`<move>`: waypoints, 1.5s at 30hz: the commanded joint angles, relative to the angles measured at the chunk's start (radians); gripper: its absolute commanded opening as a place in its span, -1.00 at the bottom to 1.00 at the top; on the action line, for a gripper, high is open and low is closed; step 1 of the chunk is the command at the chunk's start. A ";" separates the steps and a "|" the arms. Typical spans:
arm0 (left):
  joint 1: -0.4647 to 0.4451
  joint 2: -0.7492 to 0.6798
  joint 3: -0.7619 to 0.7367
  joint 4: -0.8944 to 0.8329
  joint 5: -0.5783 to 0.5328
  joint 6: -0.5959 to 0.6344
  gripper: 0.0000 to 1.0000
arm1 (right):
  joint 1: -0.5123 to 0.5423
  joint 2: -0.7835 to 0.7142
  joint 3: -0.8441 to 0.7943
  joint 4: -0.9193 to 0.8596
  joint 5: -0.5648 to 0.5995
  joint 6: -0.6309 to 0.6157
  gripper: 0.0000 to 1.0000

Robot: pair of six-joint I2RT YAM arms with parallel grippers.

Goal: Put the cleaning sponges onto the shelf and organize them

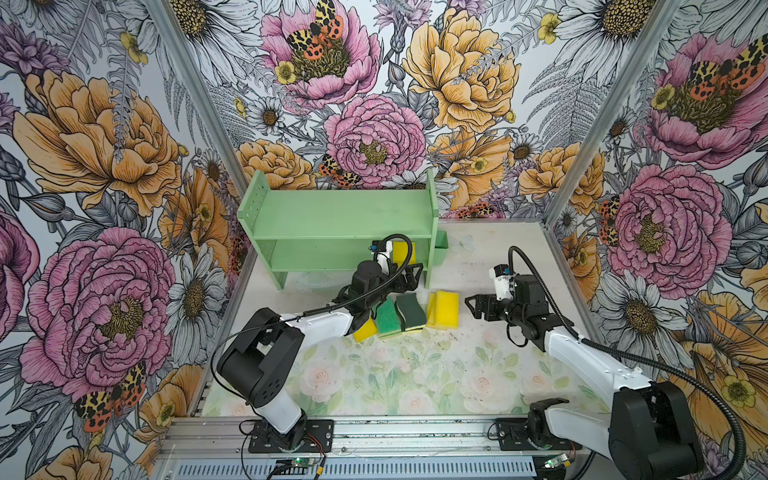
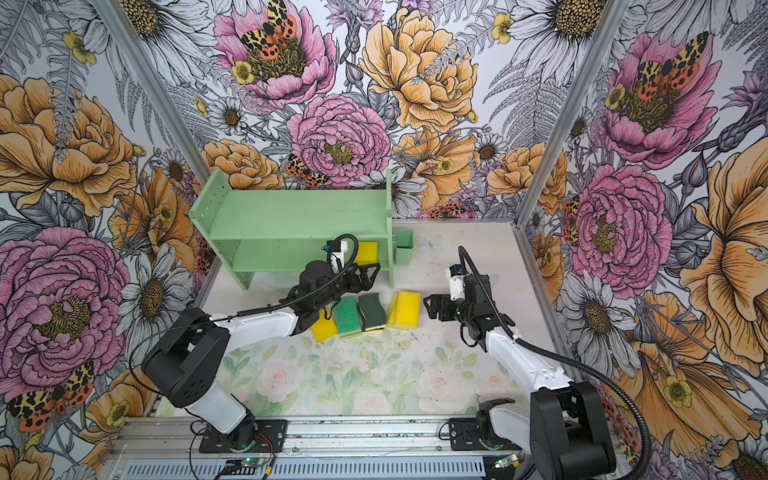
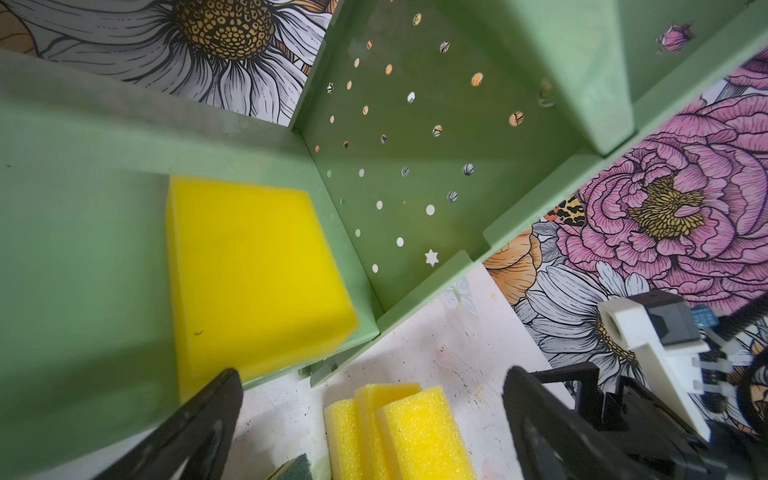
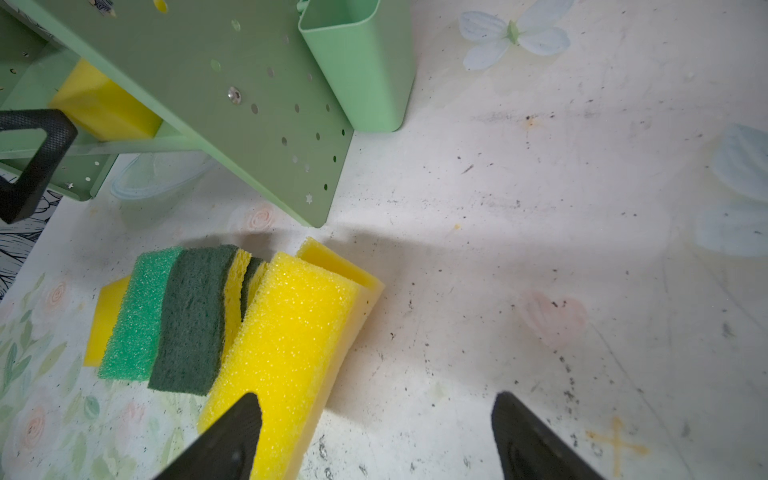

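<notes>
Closest to the arm bases lies the floral-print surface (image 1: 374,386). Farther in, the unsorted cleaning sponges (image 1: 399,316) are bunched in a leaning row just in front of the right leg of the shelf (image 1: 332,212). Across a top view from the left they run:

- a plain yellow sponge (image 1: 365,331), partly under the left arm (image 1: 324,322);
- a bright-green-topped sponge (image 1: 387,318);
- a wavy dark-green-topped sponge (image 1: 411,309) on a yellow base;
- coarse yellow sponges (image 1: 448,309) propped on edge against each other.

Packed like this, only the end pieces offer free sides. That is probably why the right gripper (image 1: 471,306) waits beside the yellow end, its fingers spread and empty, near the foam but apart from it.

Beyond the row, the left gripper (image 1: 409,274) sits at the mouth of the lower tier (image 1: 316,255). Its fingers are wide apart with nothing between them, just in front of the one shelved yellow sponge (image 3: 257,270). That sponge lies flat, tucked into the corner against the hole-dotted side panel (image 3: 415,166), which leaves the rest of the board free for a row.

The shelf is pale mint green with two tiers. Its upper board carries nothing, and a small green cup (image 1: 441,249) hangs outside the right panel.

The foam is square-cut and looks soft. The shelved piece is smooth and fine-pored, and the propped ones are grainy and open-celled.
</notes>
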 commanded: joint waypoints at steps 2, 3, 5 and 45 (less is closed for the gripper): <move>0.001 0.024 0.038 0.024 0.026 -0.001 0.98 | -0.005 0.012 0.004 0.012 -0.002 -0.010 0.78; 0.000 0.027 0.041 0.023 0.027 -0.001 0.98 | -0.005 0.012 0.004 0.011 -0.003 -0.010 0.78; -0.001 0.033 0.045 0.026 0.030 -0.004 0.98 | -0.005 0.012 0.004 0.012 -0.002 -0.010 0.78; -0.050 0.113 0.114 0.058 0.052 -0.014 0.98 | -0.005 0.006 -0.002 0.011 0.002 -0.010 0.78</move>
